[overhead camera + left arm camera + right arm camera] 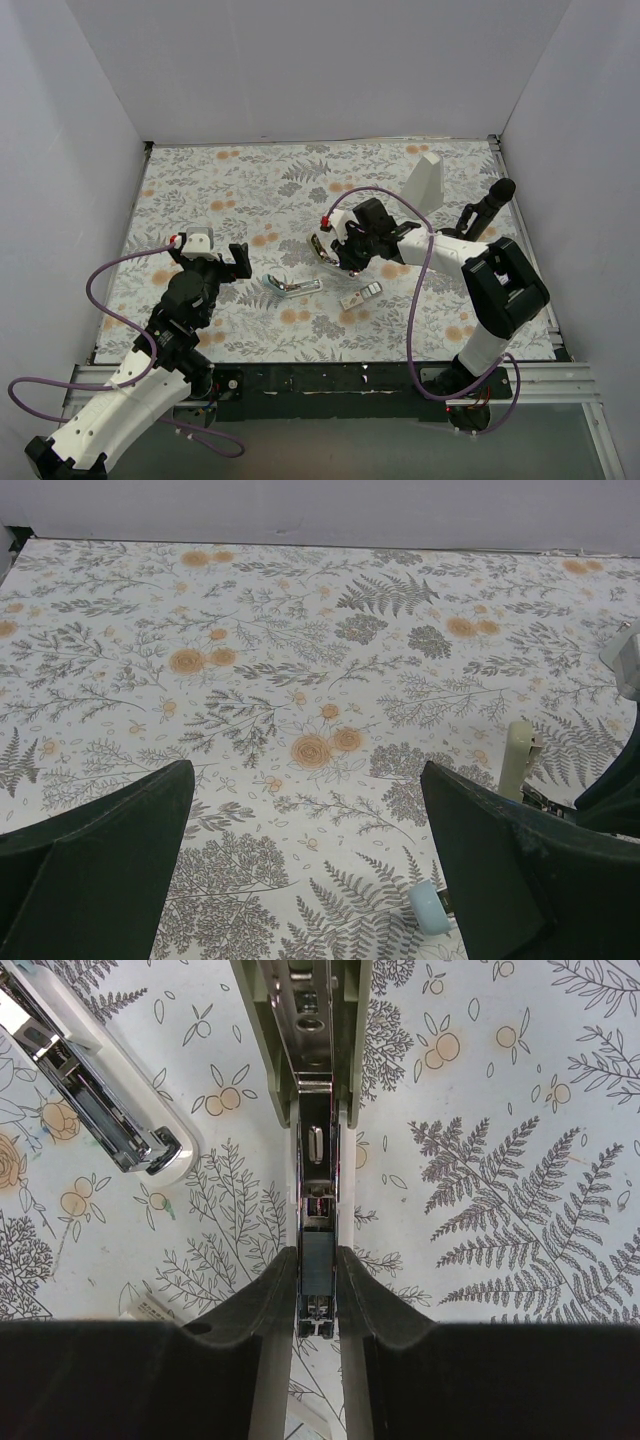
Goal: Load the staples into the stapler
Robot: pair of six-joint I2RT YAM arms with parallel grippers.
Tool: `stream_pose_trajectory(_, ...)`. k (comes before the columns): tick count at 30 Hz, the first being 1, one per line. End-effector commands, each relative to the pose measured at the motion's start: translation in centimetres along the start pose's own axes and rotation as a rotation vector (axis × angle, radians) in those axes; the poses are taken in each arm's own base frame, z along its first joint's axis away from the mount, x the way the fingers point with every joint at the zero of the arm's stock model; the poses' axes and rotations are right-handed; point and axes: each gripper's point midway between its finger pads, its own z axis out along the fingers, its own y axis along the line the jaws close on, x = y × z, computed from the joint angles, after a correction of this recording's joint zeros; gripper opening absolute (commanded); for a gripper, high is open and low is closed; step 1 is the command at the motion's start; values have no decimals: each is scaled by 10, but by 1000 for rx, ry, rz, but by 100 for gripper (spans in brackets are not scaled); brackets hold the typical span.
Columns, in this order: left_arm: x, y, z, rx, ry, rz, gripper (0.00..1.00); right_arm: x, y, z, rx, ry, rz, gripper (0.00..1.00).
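Dark fingers of the left gripper fill the bottom of its own view. They are spread wide over the flowered cloth and hold nothing, apparently parked so the other arm has room. The right gripper is pressed together on the thin metal spine of the beige stapler, which lies open on the cloth, and is loading the staples into it. The blue stapler lies open on the cloth between the arms. The staples sit in their small box just to its right. Only the overhead view shows that box clearly, and only the right wrist view shows the fingers against the beige stapler's sides.
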Motion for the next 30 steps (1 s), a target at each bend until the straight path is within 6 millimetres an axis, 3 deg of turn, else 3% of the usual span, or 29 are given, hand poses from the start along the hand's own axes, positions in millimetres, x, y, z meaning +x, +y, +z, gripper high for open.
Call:
stream_pose_trajectory(1, -2, -1, 1, 4, -8, -7, 98, 2, 2, 3, -13, 24, 7, 29)
stream_pose_trajectory(10, -4, -1, 1, 6, -12, -8, 98, -9, 4, -5, -11, -10, 3, 33)
stream_pose_trajectory(18, -2, -3, 1, 17, -7, -8, 98, -40, 5, -33, 26, -122, -11, 60)
stream_pose_trajectory(21, -1, -6, 1, 33, 1, -3, 98, -37, 2, -37, 66, -130, 8, 66)
stream_pose_trajectory(25, -1, -27, 4, 131, 20, -13, 98, -30, 0, -37, 95, -152, 5, 68)
stream_pose_trajectory(26, -1, -32, 5, 153, 27, -18, 98, -21, 3, -35, 92, -147, 6, 68)
stream_pose_trajectory(28, 9, -43, 11, 183, 79, -31, 98, -14, 5, -34, 94, -156, -10, 68)
stream_pose_trajectory(29, 5, -49, 13, 200, 95, -46, 98, -23, 4, -37, 105, -205, -33, 68)
stream_pose_trajectory(30, 14, -55, 19, 200, 143, -66, 98, -10, 8, -34, 98, -199, -32, 68)
